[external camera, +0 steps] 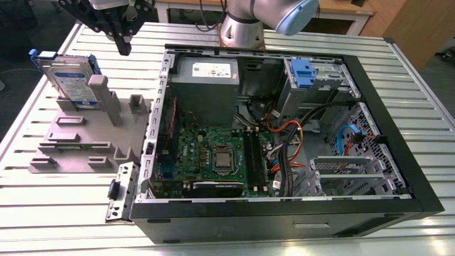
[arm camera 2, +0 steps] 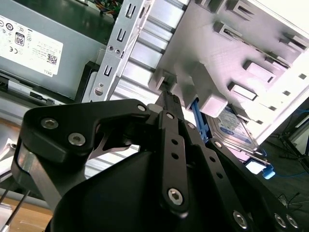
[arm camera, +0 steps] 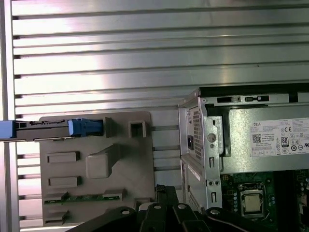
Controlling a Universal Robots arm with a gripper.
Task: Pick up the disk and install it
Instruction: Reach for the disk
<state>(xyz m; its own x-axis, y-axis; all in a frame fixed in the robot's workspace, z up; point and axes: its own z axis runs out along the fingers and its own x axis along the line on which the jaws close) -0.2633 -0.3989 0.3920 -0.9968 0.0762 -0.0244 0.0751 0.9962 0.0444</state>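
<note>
Gleaming slatted table [external camera: 57, 213], wooden desk [external camera: 401, 24] behind

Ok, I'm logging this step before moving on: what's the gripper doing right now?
Gripper: fingers closed, holding nothing; the disk stands in the grey holder.

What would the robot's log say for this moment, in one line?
gripper: shut, empty, raised | disk: upright in grey holder, ungrasped | computer case: open, disk not installed

Open above the disk [external camera: 71, 80]; a grey post [external camera: 98, 92] flanks it.
</note>
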